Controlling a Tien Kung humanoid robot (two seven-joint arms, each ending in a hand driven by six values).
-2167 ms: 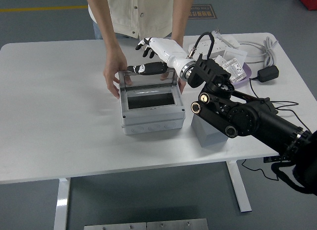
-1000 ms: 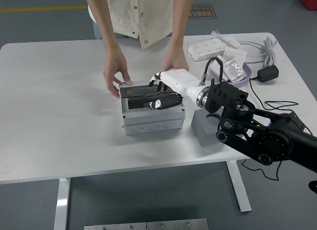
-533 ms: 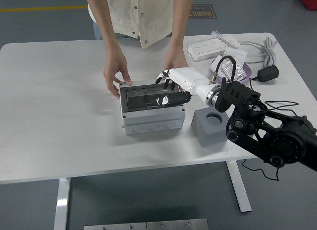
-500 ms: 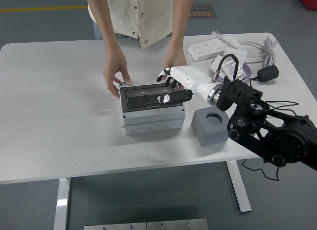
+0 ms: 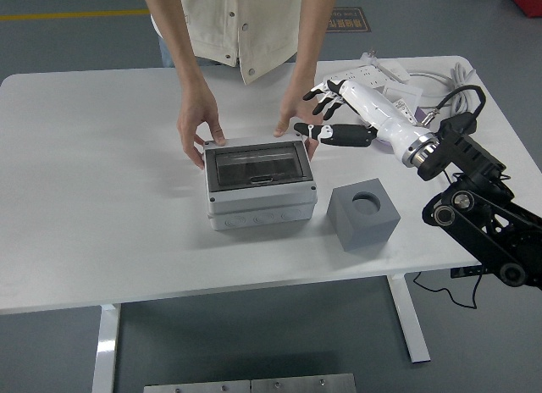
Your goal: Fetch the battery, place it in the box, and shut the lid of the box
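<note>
Since half a second before, the right hand (image 5: 339,113) had pulled up and back off the box (image 5: 259,184), so it now floated clear of it, fingers spread and empty. Down and to the left of that hand, the box sat with its clear lid (image 5: 256,163) lying flat and shut. Couldn't make out the battery through the lid, so no idea exactly where it sat. The person's hands hadn't budged: one hand (image 5: 199,122) rested on the box's far left corner, the other hand (image 5: 296,122) on the far right corner, just left of the robot's thumb.

Below the hand, toward the near edge, was a grey block (image 5: 363,213) with a round hole in its top, just beside the box but not touching. Behind the hand lay a white power strip (image 5: 378,70), some packets (image 5: 398,109), a grey cable (image 5: 461,78) and a black adapter (image 5: 458,125). All of it was on the white table (image 5: 102,198), over a grey floor with a yellow line at the far left.
</note>
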